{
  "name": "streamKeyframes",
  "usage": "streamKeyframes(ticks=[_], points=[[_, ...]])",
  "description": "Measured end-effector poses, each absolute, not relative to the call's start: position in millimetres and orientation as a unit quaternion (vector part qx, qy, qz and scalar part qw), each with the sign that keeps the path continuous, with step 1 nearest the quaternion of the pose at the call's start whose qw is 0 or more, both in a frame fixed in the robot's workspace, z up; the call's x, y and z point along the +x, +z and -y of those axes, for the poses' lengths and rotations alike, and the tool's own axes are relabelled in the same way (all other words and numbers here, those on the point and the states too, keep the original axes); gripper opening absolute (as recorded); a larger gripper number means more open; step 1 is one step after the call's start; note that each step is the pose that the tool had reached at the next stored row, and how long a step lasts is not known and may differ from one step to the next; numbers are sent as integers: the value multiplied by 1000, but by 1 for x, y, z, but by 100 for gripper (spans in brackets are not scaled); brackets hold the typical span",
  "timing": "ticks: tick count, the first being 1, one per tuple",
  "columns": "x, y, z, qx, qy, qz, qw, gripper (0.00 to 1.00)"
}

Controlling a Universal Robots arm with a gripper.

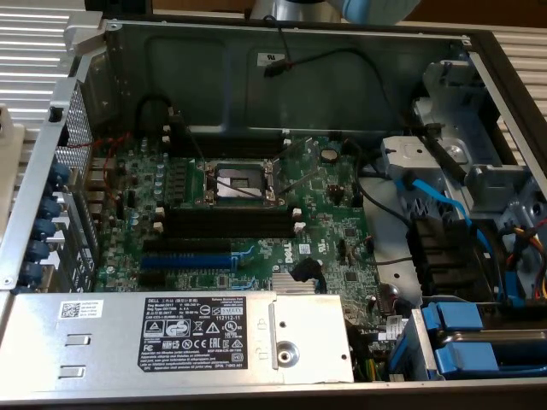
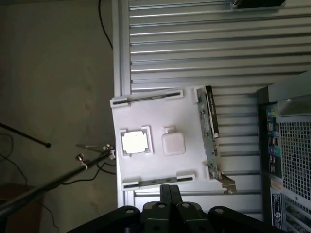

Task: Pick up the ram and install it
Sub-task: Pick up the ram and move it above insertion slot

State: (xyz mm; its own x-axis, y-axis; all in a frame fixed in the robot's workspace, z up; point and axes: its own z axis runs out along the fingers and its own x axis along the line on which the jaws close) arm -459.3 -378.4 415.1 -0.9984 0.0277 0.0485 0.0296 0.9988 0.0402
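Hovering over white tray (image 2: pixel 155 121) beside computer case (image 2: pixel 286 145) — gripper (image 2: pixel 170 190) pinched shut, holding nothing, ram (image 2: pixel 207 141) on edge in tray holder, power-supply label (image 1: pixel 192 333) reads DELL — same mark on motherboard (image 1: pixel 333 213).

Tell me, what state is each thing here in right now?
claw, shut, holding nothing.
ram, sitting in the white tray, not picked up.
black memory slots, empty.
blue slot, empty.
computer case, open.
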Motion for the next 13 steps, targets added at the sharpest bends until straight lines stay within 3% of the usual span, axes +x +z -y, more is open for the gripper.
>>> streamKeyframes(ticks=[13], points=[[-460,413,378,89,-18,996,25,11]])
